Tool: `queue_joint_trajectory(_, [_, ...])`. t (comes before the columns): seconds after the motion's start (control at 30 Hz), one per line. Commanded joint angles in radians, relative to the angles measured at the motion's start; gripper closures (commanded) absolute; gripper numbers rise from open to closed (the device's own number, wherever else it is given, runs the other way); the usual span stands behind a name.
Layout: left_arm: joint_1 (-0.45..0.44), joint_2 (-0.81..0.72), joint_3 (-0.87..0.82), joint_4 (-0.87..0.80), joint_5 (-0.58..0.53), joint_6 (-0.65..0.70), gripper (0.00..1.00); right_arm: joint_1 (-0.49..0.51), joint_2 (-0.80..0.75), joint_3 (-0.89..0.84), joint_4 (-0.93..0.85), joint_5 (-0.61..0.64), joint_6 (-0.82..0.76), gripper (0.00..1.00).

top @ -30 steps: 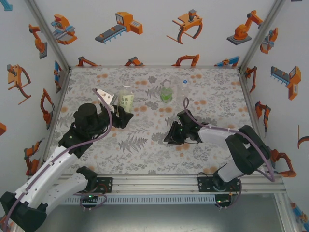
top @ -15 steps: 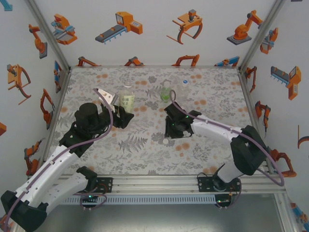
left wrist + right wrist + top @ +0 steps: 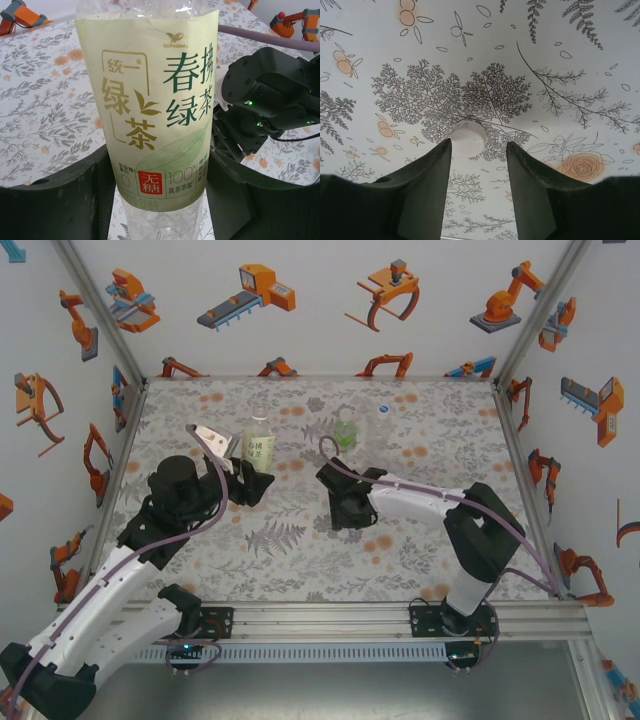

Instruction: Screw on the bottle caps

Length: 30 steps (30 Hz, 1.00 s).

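Observation:
My left gripper [image 3: 157, 167] is shut on the bottle with the pale yellow label [image 3: 150, 100], one dark finger [image 3: 55, 200] on each side of its lower body. From above, that bottle [image 3: 260, 445] stands upright at the left gripper [image 3: 254, 473]. A white bottle cap [image 3: 467, 139] lies flat on the patterned table. My right gripper [image 3: 480, 144] hangs just above it, open, with the cap at the tip of its left finger [image 3: 427, 185] and nothing held. In the top view the right gripper [image 3: 343, 514] points down mid-table. The green-label bottle [image 3: 345, 430] and the unlabelled bottle [image 3: 383, 425] stand behind it.
The floral table [image 3: 300, 560] is walled on three sides by panels printed with orange robots. The right arm's dark wrist [image 3: 270, 95] sits close to the right of the held bottle. Both arm bases are on the rail [image 3: 320, 625] at the near edge.
My right gripper has turned nearly in place over the white cap, its jaws spreading apart. The left gripper keeps its hold on the bottle, shifted only slightly.

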Motion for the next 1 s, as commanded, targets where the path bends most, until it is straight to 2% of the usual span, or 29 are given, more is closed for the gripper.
queue_joint_trajectory(0.0, [0.007, -0.013, 0.01, 0.002, -0.002, -0.001, 1.0, 0.004, 0.019, 0.029, 0.012, -0.014, -0.013, 0.52])
queue_joint_trajectory(0.97, [0.008, 0.015, 0.01, 0.025, 0.009, -0.008, 1.0, 0.007, 0.042, -0.033, 0.039, -0.056, 0.015, 0.58])
